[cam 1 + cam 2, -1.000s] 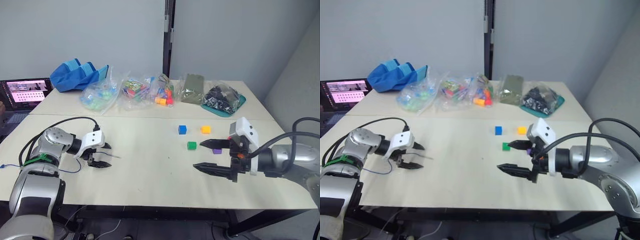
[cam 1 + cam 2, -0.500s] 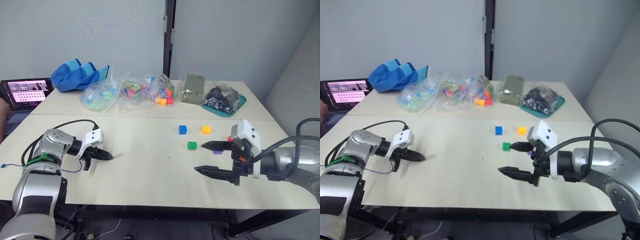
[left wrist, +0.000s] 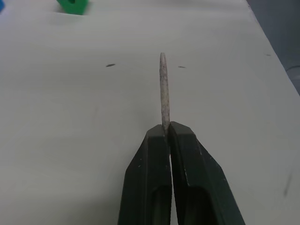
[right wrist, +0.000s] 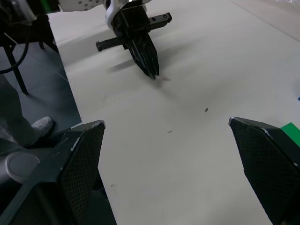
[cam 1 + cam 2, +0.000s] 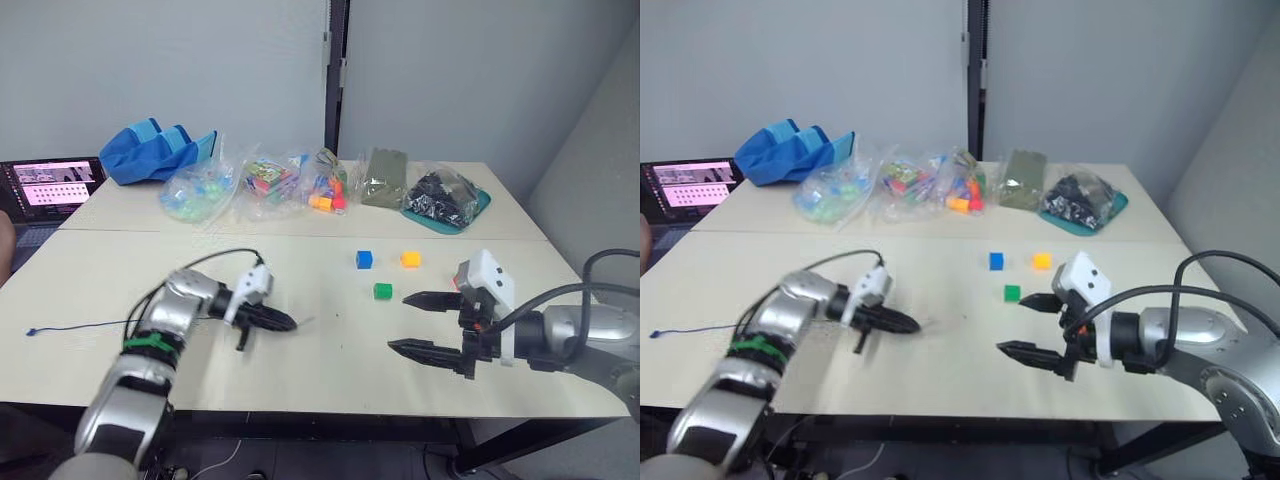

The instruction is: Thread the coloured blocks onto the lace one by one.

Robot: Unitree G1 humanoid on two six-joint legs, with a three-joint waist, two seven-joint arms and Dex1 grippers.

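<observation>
Pale worktop point(image 5: 330, 360): left pincer point(image 5: 290, 324) clamps the lace point(image 3: 163, 89) tip at frame centre; right pincer point(image 5: 412, 322) gapes empty. No threading begun; next, grasp the green block point(image 5: 383, 291).

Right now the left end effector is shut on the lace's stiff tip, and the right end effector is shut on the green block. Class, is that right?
Not quite. The left end effector is shut on the lace tip, but the right end effector is open and empty. The left eye view shows the green block lying on the table, apart from it.
</observation>
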